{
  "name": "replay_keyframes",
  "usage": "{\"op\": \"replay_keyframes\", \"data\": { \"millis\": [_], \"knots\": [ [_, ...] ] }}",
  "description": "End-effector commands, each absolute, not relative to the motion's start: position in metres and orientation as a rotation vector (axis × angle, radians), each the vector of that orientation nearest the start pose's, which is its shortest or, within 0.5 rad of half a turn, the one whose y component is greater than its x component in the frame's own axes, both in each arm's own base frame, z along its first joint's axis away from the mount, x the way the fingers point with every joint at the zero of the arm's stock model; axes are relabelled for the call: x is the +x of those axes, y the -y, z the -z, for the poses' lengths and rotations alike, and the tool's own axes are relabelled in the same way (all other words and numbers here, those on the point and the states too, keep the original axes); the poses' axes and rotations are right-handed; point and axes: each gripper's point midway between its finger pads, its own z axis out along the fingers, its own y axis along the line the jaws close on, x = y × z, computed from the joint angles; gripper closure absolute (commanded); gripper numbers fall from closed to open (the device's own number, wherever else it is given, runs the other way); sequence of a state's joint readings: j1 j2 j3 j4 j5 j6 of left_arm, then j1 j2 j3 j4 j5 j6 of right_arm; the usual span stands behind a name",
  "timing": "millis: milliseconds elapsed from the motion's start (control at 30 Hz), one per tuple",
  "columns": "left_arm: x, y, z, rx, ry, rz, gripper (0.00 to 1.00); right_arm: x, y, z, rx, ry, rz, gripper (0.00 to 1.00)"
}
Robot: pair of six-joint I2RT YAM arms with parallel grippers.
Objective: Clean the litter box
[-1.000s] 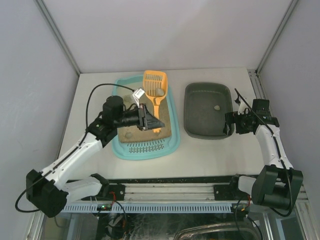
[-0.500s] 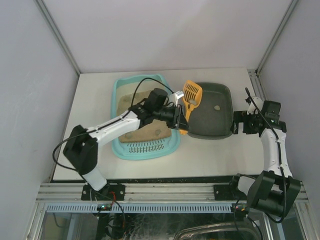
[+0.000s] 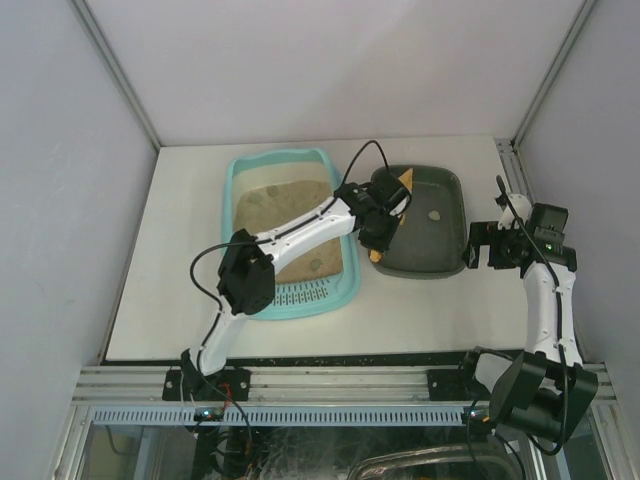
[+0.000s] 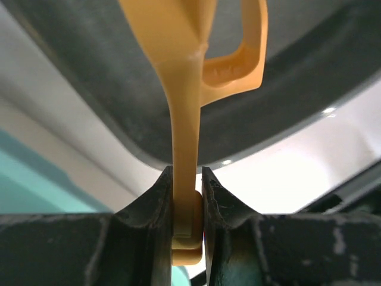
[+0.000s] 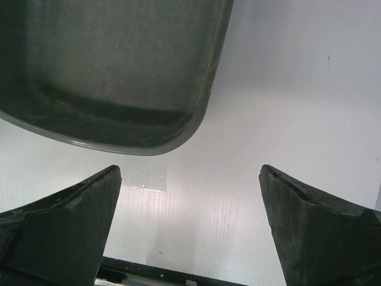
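Left gripper [image 4: 187,199] is clamping the handle of the slotted orange plastic scoop [image 4: 186,89]. A second ago the scoop was over the sand; now it is hanging tipped over the left side of the dark grey rectangular plastic tray [image 3: 445,245], so it is probably dumping a load. The large light turquoise plastic litter box [image 3: 232,190] is sitting just left of that tray. Right gripper [image 5: 190,179] is waiting wide open at the tray's near right corner.

We see our left gripper [image 3: 383,224] holding the orange scoop [image 3: 403,182] over the grey tray [image 3: 456,190]. Right gripper [image 3: 470,247] sits just beside the tray's rt edge; litter box [image 3: 229,200] lies left.
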State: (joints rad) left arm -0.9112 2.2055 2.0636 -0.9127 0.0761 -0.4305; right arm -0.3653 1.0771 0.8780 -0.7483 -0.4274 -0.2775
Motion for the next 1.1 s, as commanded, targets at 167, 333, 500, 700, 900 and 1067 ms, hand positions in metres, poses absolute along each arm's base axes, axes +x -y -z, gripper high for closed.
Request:
{"op": "replay_keyframes", "data": {
  "millis": [167, 333, 500, 700, 900, 1067],
  "knots": [
    [0.311, 0.392, -0.126, 0.778, -2.576, 0.134, 1.00, 0.265, 0.028, -0.158, -0.118, -2.348, -0.230, 0.00],
    [0.309, 0.396, -0.142, 0.824, -2.517, 0.127, 1.00, 0.267, 0.032, -0.158, -0.099, -2.350, -0.182, 0.00],
    [0.307, 0.400, -0.153, 0.916, -2.449, 0.069, 1.00, 0.268, 0.030, -0.159, -0.116, -2.350, -0.164, 0.00],
    [0.303, 0.404, -0.144, 0.969, -2.450, 0.058, 1.00, 0.267, 0.024, -0.165, -0.146, -2.327, -0.172, 0.00],
    [0.307, 0.398, -0.146, 0.988, -2.403, -0.035, 1.00, 0.266, 0.021, -0.165, -0.162, -2.323, -0.171, 0.00],
    [0.300, 0.395, -0.159, 0.984, -2.396, -0.004, 1.00, 0.266, 0.019, -0.167, -0.177, -2.318, -0.165, 0.00]
  ]
}}
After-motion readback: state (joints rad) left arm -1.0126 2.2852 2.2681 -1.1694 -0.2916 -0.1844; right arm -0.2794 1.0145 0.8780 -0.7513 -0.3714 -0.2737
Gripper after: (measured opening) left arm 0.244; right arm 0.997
